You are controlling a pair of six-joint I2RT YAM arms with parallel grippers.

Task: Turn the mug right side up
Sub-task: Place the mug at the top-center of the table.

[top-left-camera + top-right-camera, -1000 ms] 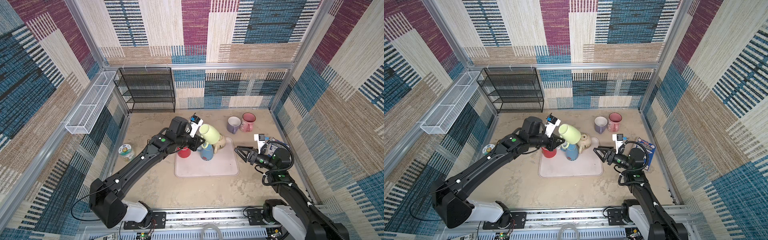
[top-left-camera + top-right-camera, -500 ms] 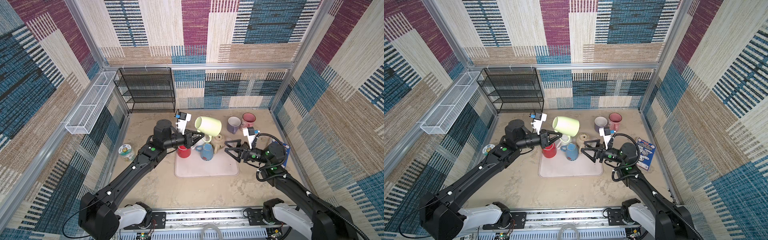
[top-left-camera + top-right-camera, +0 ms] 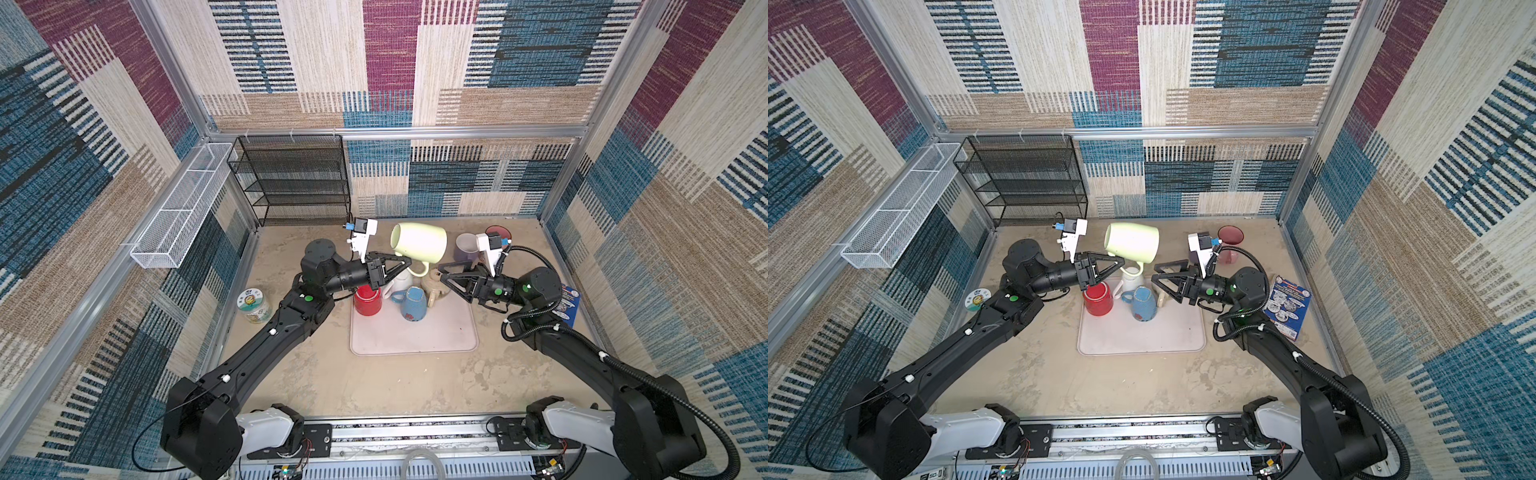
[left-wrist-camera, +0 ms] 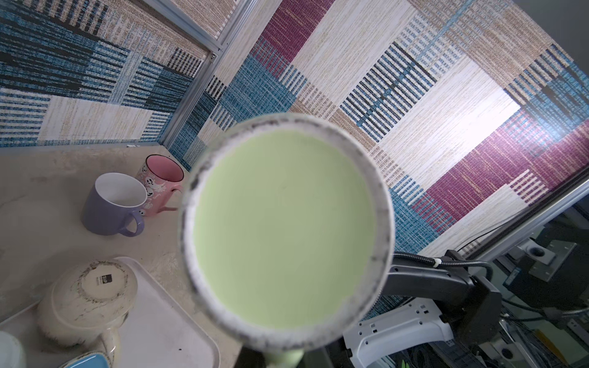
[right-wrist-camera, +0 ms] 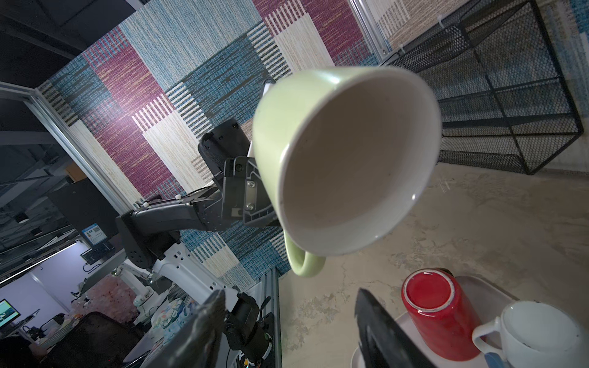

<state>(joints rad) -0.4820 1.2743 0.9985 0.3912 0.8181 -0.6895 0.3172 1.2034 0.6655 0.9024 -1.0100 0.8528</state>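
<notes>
- Left gripper (image 3: 405, 262) is clamped on the green mug (image 3: 419, 245) at its handle side. The exact contact is hidden behind the mug body.
- The mug is held in the air on its side. Its base is turned back toward the left wrist, its mouth toward the right gripper (image 3: 444, 278), and its handle hangs underneath.
- The right gripper's jaws are seen spread apart with nothing between them. It is pointed at the left gripper, lower than the mug's mouth, and no contact is made.
- Just below the left fingertips, a red mug (image 3: 368, 299) is set bottom up on the tray (image 3: 415, 336).
- Between the two grippers and lower down on the tray are a white mug (image 3: 401, 284), a blue mug (image 3: 413, 305) bottom up, and a cream mug (image 3: 434, 286) bottom up.
- Past the right gripper and off the tray, a purple mug (image 3: 465, 247) and a pink mug (image 3: 496, 232) stand upright, just beside each other.
- Behind the right wrist, a blue printed packet (image 3: 568, 301) lies on the floor.
- Beside the left forearm, a lidded jar (image 3: 254, 305) is seen.
- Farthest out are a black mesh rack (image 3: 295, 183) and a white wire basket (image 3: 178, 212).
</notes>
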